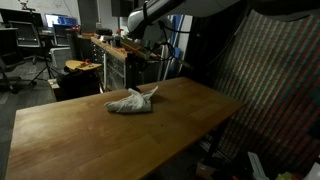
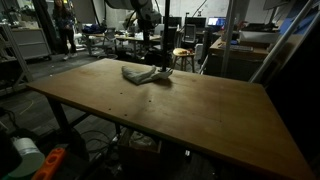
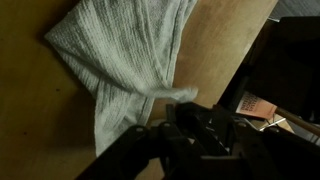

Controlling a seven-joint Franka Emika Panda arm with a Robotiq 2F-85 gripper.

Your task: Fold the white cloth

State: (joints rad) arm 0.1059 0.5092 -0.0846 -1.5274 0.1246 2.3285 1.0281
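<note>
Cloth first: in an exterior view the rumpled white cloth (image 1: 130,102) lies in a low heap on the broad brown wooden table (image 1: 70,135), near the far edge, with one corner drawn up to a point. In an exterior view the white cloth (image 2: 146,75) sits bunched on the far end of the tabletop (image 2: 200,120). In the wrist view the dark Robotiq gripper (image 3: 178,108) enters from below, jaws partly open above the cloth (image 3: 125,55). Pleats fan out over the bare wood, and the ribbed weave is plain.
</note>
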